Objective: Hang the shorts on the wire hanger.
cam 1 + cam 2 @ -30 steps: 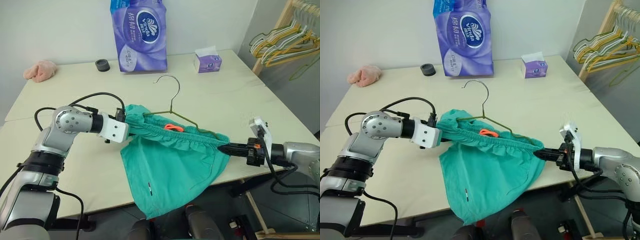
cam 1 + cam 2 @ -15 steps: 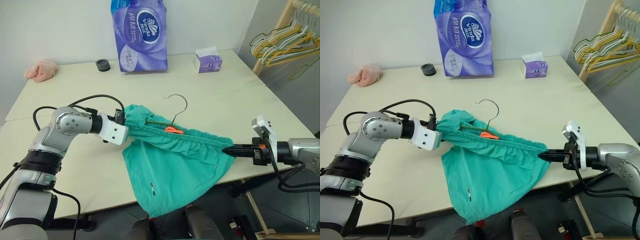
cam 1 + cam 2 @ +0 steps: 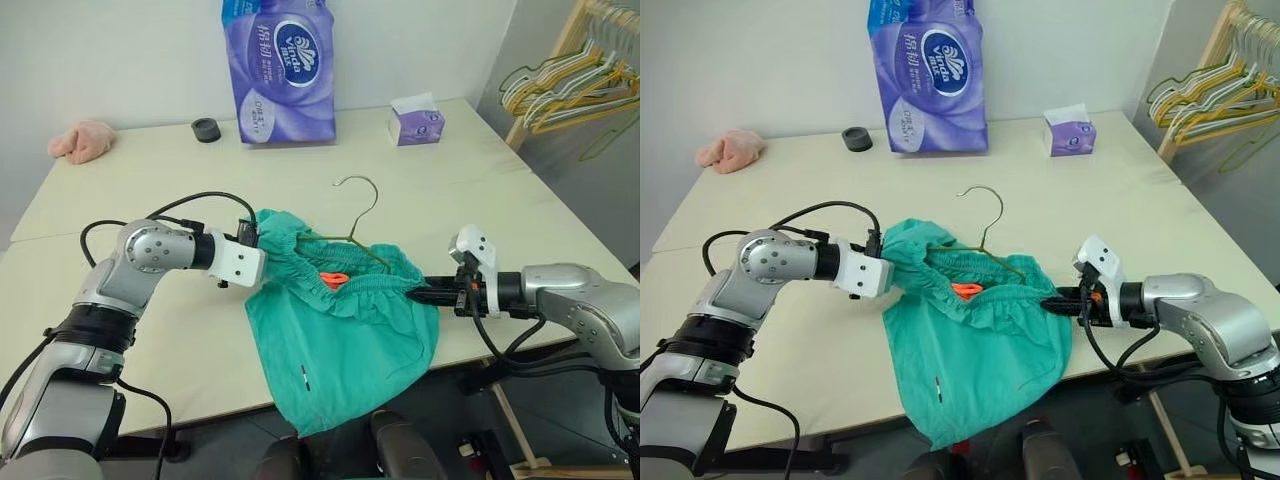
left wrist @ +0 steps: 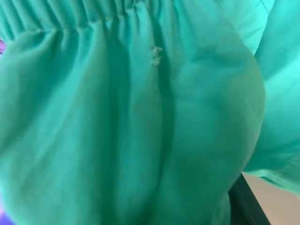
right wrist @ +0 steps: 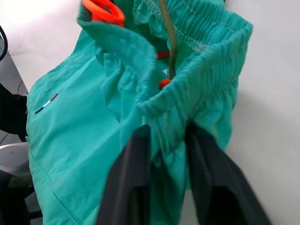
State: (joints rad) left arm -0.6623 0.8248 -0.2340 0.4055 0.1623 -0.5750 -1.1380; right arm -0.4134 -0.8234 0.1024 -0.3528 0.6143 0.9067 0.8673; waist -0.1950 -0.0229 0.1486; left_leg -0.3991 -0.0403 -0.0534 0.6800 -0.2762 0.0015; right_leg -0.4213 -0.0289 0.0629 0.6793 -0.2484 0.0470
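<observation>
Teal-green soft fabric shorts (image 3: 340, 320) are draped over the table's near edge, with the thin olive wire hanger (image 3: 352, 225) threaded inside the waistband. The waistband is pinched between the parted fingers of the right tool (image 5: 161, 183); the left tool (image 3: 262, 265) is buried in fabric, holding the waistband's other end, its open or closed state not discernible. Risk: with that loose pinch the waistband could slip off the hanger's arm.

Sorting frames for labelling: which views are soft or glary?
Left wrist view: the shorts press close, soft-focused, seams smeared. Right wrist view: fingers blurred, bright washed tabletop. Head views: even light, crisp; wire hanger clear.
</observation>
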